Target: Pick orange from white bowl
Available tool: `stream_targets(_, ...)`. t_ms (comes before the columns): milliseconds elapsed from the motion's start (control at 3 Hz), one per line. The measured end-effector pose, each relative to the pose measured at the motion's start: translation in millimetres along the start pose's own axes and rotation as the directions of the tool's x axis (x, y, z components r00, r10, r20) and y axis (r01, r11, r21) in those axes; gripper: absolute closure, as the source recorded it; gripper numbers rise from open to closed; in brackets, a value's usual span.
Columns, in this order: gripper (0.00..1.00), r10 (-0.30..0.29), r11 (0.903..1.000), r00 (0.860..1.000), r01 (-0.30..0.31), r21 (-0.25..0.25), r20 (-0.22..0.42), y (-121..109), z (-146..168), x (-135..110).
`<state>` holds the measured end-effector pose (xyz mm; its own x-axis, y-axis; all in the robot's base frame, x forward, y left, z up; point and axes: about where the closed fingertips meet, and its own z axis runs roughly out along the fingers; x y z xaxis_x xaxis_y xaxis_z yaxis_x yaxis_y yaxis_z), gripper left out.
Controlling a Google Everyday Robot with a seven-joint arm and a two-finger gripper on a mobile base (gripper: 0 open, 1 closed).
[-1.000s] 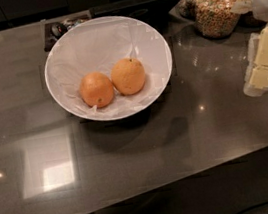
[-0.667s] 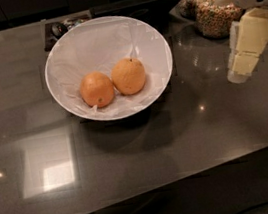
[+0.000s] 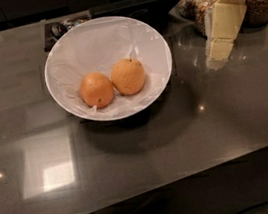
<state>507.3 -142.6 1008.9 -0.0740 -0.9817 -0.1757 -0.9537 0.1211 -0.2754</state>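
Observation:
The white bowl [image 3: 65, 54] with crinkled paper lining stands on the dark counter, left of centre. Two fruits lie side by side in it. The orange [image 3: 128, 76] is the paler, more oval one on the right. A rounder, deeper-orange fruit [image 3: 96, 90] with a dark speck touches it on the left. My gripper [image 3: 220, 39] hangs from the white arm at the upper right, above the counter, to the right of the bowl's rim and clear of it. It holds nothing.
Jars of grains [image 3: 259, 5] and packets stand at the back right behind the gripper. A dark tray [image 3: 61, 28] with small items lies behind the bowl. The counter's front edge [image 3: 185, 177] runs across the lower part of the view.
The gripper has moved left and toward the back of the counter, closer to the bowl. The bowl and both fruits have not moved.

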Motion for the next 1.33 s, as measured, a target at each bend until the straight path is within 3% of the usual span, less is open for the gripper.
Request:
stream_targets(333, 0.0, -0.062, 0.9978, 0.997, 0.062, 0.021, -0.041, -6.7, 7.9, -13.8)
stream_targets(1000, 0.0, -0.238, 0.9708, 0.964, 0.24, -0.002, -0.114, -44.6, 40.6, -65.2)
stream_targets(1333, 0.08, -0.272, 0.9619, 0.955, 0.273, -0.011, -0.12, -54.9, 52.2, -77.3)
